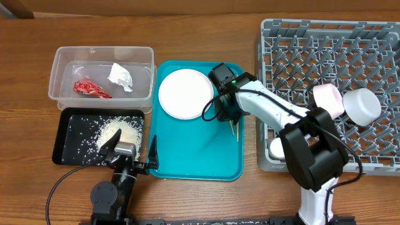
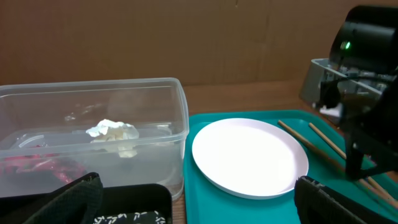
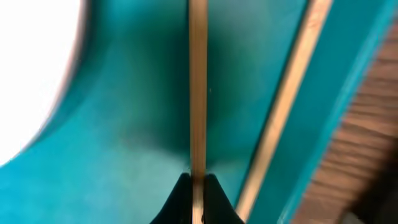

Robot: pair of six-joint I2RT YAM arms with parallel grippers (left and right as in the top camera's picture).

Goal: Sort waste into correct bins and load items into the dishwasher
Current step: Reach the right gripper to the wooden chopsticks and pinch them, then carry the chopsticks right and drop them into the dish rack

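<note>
Brown wood-grain worktop carried everything, and we placed each thing by the large teal serving tray [image 1: 194, 153] at its middle. On that tray, toward its right rim, the right claw [image 1: 225, 114] was down with its tips closed on the inner thin wooden chopstick [image 3: 198, 93]. The outer thin wooden chopstick [image 3: 283, 106] lay loose beside it, against the rim. The round white plate [image 1: 184, 94] sat on the tray's far-left part. The left claw [image 1: 131, 149] hung spread wide and empty at the tray's near-left corner.

Left of the tray, the clear plastic rectangular tub [image 1: 103, 53] held the crinkled red snack wrapper [image 1: 90, 89] and the crumpled white tissue [image 1: 122, 76]. The shallow black rectangular tray [image 1: 65, 140] held the loose white rice grains [image 1: 119, 132]. Right of the tray, the square grey plastic dish rack [image 1: 375, 156] already carried a pale pink cup [image 1: 327, 99] and a white bowl [image 1: 361, 105].

We judged the grip the weak point. A thin round stick pinched at one spot could swivel or slide out on the lift. Its free end might catch the tray's rim or nudge the outer stick off the tray. At the rack it could drop through the grid, or the arm could bump the cup.
</note>
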